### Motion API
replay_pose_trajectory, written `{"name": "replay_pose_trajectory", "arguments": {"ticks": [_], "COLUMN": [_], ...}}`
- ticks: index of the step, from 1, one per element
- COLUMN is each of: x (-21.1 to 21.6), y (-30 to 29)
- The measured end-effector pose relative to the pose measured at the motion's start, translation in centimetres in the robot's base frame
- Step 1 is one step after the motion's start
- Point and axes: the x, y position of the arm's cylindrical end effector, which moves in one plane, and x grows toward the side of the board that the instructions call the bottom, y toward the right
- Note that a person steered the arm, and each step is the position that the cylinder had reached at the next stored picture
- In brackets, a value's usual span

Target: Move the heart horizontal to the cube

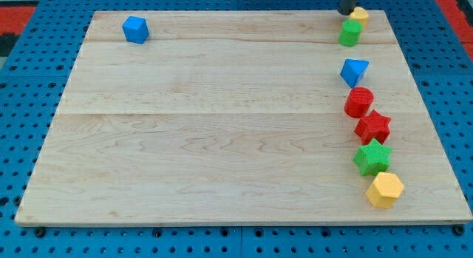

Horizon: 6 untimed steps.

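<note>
Where pegboard (29, 236) shows blue, no wooden board lies.

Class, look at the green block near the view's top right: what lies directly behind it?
Behind the green block sits a yellow block, partly covered, but its heart shape shows. My tip stands beside the yellow block.

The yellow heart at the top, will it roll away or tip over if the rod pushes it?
Probably neither. The yellow heart looks low and flat-bottomed, so it should slide on the smooth wooden board. My tip sits at its left edge, so it may twist. The green block touching it would likely get nudged too.
</note>
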Motion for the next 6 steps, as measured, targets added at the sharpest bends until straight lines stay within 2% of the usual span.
{"name": "replay_pose_trajectory", "arguments": {"ticks": [1,2,3,6], "x": [0.0,1.8,3.2,3.4], "y": [7.5,7.7,2.8,-17.8]}}
